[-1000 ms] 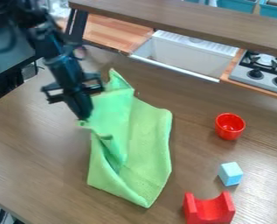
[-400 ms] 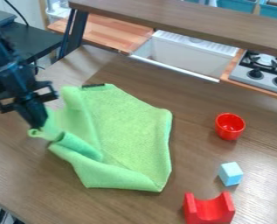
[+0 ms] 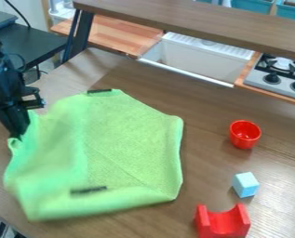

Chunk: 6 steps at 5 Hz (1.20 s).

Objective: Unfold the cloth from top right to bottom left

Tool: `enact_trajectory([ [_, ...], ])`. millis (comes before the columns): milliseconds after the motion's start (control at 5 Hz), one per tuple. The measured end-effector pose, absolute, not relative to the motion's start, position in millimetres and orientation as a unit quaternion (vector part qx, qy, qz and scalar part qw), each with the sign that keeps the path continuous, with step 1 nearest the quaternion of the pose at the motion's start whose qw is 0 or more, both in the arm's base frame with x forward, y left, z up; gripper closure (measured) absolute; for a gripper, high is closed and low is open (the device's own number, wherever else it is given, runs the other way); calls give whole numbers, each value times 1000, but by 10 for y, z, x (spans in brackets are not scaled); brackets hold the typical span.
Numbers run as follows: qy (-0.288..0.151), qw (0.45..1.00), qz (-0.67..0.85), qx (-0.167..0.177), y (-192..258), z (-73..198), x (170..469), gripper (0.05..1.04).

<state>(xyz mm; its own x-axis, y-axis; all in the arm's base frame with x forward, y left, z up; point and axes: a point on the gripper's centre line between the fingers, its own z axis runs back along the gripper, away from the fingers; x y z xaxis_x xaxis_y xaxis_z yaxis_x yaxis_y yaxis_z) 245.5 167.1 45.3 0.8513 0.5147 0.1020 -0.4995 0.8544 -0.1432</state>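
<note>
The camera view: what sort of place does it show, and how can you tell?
Probably a toy kitchen set up for a robot: a stove and a white sink stand behind the table, where a robot arm's gripper is at the cloth.

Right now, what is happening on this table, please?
The black robot arm is at the left side of the table, with its gripper at the left edge of the green cloth, holding it there. The cloth is mostly spread out, though its left part is not lying flat and its lower edge looks rolled or bent over. To the right of the cloth are a red cup, a light blue block and a red curved block, all apart from it.
</note>
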Motion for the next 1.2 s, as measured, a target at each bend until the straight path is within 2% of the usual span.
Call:
enact_trajectory([
  [200, -73, 970, 230, -11, 1710, 432, 2456, 1016],
  [600, -74, 983, 165, 43, 1663, 360, 2498, 998],
  [800, -69, 987, 108, 99, 1545, 353, 2536, 843],
  [1000, -80, 980, 109, 145, 1491, 404, 2547, 574],
  [1200, -65, 967, 211, 129, 1487, 490, 2463, 272],
])
